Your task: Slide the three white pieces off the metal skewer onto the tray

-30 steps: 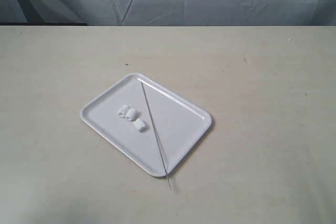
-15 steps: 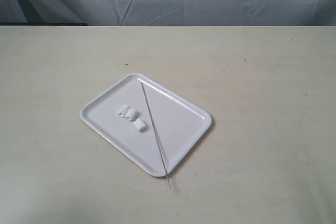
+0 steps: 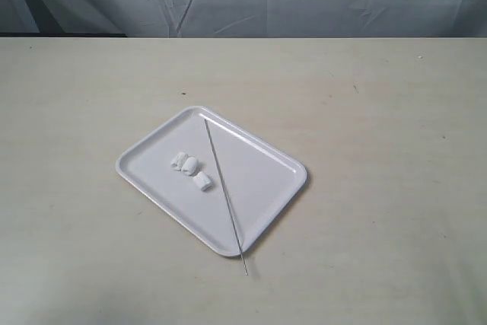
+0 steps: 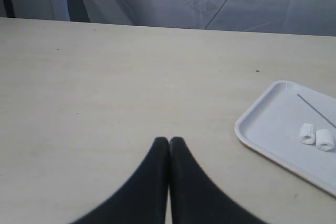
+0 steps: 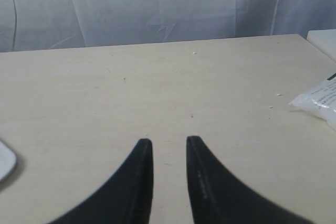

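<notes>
The three white pieces (image 3: 189, 164) lie on the tray (image 3: 259, 180), off the metal skewer (image 3: 224, 195) and just to its left in the exterior view: two touch each other and the third sits just beside them. The skewer rests slantwise across the tray, its near end poking past the rim onto the table (image 3: 380, 150). That view shows neither of my arms. My left wrist view catches only part of the tray, two of the pieces and one end of the skewer, with my left gripper (image 4: 169, 141) pressed together and empty over bare table. My right wrist view alone shows a clear plastic bag (image 5: 320, 100) at the table's edge; my right gripper (image 5: 169, 142) stands slightly parted, holding nothing. Nothing in the exterior view has shifted over the last second.
</notes>
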Controlling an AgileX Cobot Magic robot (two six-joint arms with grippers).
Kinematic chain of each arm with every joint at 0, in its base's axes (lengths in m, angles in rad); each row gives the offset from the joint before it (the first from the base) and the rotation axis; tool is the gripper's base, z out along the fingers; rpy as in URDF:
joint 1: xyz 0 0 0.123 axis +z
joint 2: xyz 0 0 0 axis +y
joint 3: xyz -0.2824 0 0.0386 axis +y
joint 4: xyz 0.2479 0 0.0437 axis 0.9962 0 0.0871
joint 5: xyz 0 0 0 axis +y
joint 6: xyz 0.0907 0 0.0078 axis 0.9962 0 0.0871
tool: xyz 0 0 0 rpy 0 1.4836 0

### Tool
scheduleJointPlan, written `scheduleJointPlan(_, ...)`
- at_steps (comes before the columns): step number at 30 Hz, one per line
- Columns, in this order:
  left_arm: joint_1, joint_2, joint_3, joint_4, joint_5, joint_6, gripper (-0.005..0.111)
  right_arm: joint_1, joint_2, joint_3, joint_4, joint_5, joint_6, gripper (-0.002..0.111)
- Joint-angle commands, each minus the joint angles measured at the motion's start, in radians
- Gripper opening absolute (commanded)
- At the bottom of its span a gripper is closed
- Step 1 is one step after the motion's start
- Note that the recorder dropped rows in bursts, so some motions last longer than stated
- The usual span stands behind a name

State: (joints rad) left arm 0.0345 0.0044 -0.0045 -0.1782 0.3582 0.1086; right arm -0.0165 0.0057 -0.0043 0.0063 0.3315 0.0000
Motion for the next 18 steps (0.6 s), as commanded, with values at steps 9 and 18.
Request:
scheduleJointPlan(9, 0.004, -0.004, 0.004, 0.013, -0.015, 0.004, 0.0, -0.006, -0.006, 0.004, 0.006, -0.004, 0.0, 0.0)
scheduleJointPlan(18, 0.004, -0.004, 0.004, 0.013, -0.015, 0.004, 0.0, -0.006, -0.006, 0.004, 0.006, -0.006, 0.0, 0.0)
